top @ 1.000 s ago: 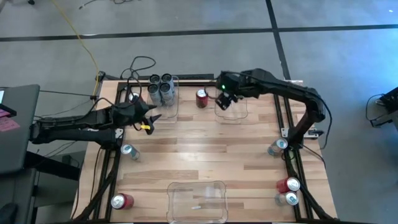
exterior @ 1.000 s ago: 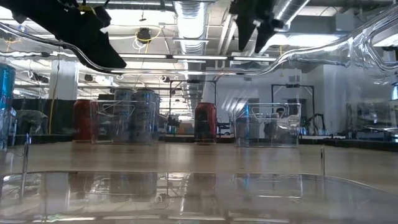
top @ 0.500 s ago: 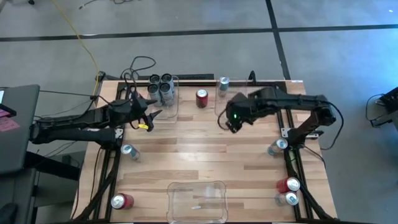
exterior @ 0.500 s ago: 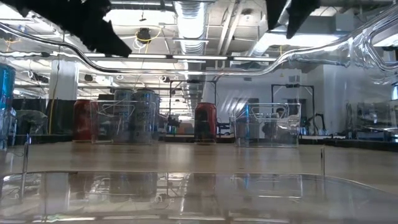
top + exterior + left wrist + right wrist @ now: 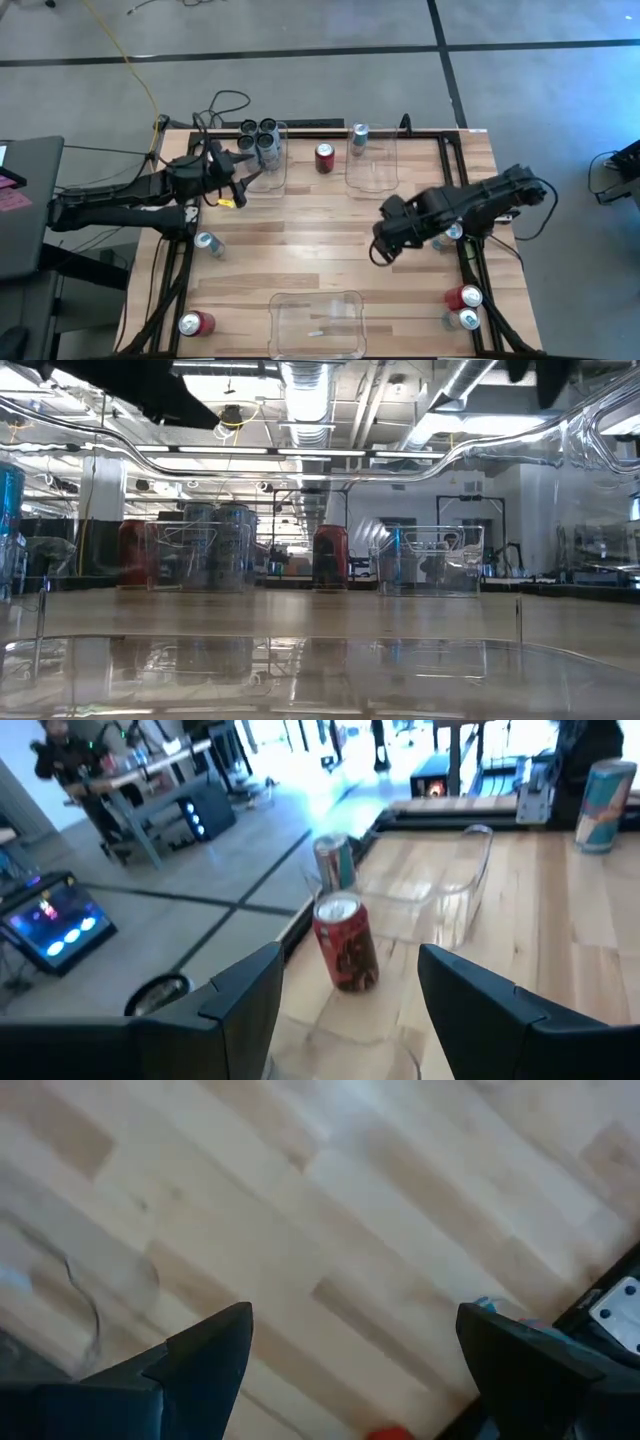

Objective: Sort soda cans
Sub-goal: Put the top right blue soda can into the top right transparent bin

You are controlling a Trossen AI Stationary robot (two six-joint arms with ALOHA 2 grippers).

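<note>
Red soda can [image 5: 324, 158] upright at far edge of bench [image 5: 300, 250], between two clear bins [image 5: 372, 170]; other cans scattered along both side edges. Right pincer [image 5: 381, 250] spread and empty above mid-bench. Left pincer [image 5: 243, 178] parted, holding nothing, beside the far-left bin.

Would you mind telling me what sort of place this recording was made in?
Probably a robotics lab or workshop hall: exposed silver ceiling ducts, a bare grey concrete floor, and a wooden-slat table on a black frame.
</note>
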